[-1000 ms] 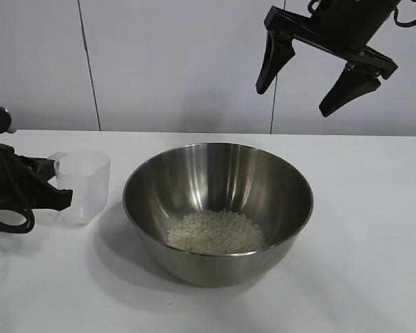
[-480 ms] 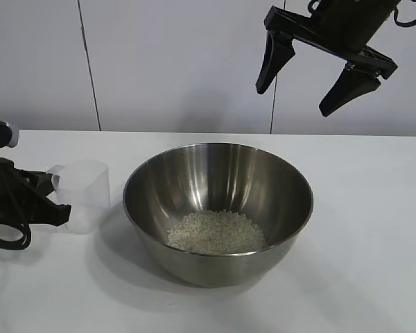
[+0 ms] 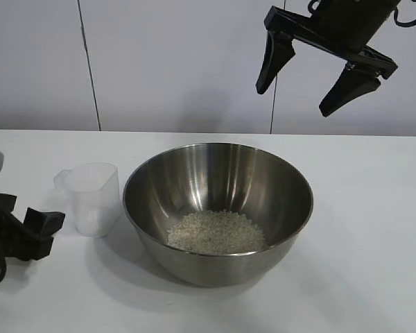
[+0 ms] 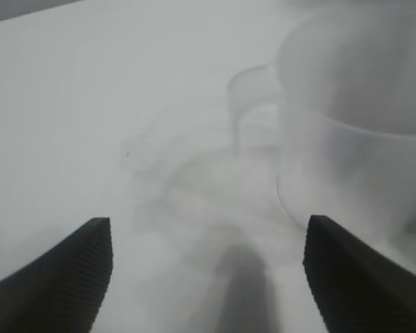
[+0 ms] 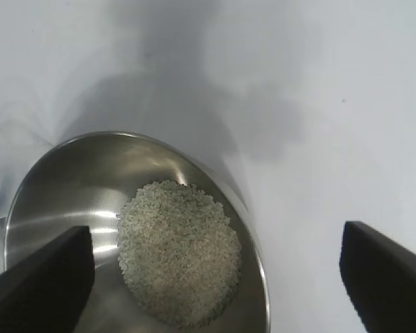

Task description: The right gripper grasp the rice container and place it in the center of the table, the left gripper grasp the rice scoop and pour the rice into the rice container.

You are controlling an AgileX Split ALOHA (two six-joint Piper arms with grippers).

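The rice container (image 3: 218,208), a big shiny steel bowl, stands in the middle of the white table (image 3: 360,229) with a heap of rice (image 3: 216,232) in its bottom. The rice scoop (image 3: 91,198), a clear plastic cup, stands upright and empty just left of the bowl. My left gripper (image 3: 45,229) is low at the table's left edge, open and empty, clear of the scoop; the scoop (image 4: 347,139) shows ahead of its fingertips (image 4: 76,270). My right gripper (image 3: 312,87) hangs open and empty high above the bowl; its view shows bowl (image 5: 69,201) and rice (image 5: 179,253) below.
A pale panelled wall (image 3: 173,62) closes the back of the table. Bare white tabletop lies to the right of and in front of the bowl.
My left gripper has let go of the scoop and drawn back left and toward the front. The scoop stands alone, a little nearer the bowl. The right arm has not moved.
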